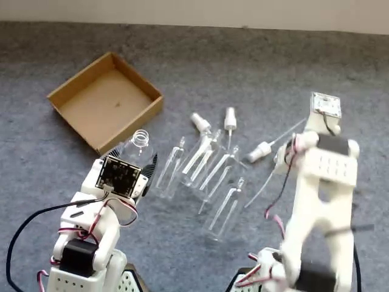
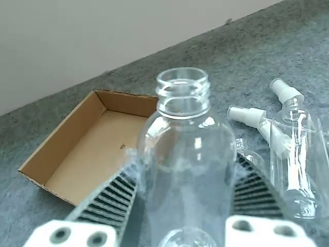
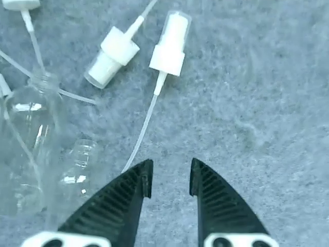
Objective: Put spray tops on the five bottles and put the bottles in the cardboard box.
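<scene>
Got the left gripper (image 1: 134,155) clamped snug on a capless bottle (image 2: 185,154), neck poking out beside the cardboard box (image 1: 103,106), I guess ready for capping, while the right gripper (image 3: 170,177) hangs empty, jaws slightly parted, near a loose spray top (image 3: 167,49).

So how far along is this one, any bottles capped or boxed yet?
Nothing looks done: the cardboard box is empty. In hand: the left gripper grips a clear bottle with a bare neck; the right gripper hangs open over loose spray tops. Left: a top on that bottle, the other bottles lying on the carpet, and boxing them all.
</scene>
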Controlling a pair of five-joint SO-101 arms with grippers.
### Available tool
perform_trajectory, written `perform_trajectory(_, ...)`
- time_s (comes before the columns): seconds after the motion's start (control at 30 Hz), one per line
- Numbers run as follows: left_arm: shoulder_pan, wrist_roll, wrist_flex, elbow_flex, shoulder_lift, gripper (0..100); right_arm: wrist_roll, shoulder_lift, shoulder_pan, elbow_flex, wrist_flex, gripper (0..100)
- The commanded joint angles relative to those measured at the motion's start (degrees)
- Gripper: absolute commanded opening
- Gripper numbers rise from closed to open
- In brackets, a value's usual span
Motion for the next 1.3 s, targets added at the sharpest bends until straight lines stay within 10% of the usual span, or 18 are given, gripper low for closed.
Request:
perform_trajectory(0.0, 0.6, 0.7, -1.5, -0.4, -0.2, 8, -4.2, 8.7, -1.5, -9.2, 1.2, 11.7)
perform_trajectory(1.27, 0.4, 6.5, -1.3, 1.2, -0.2, 8, -23.5, 24.5, -3.5, -7.6, -21.1, 22.4)
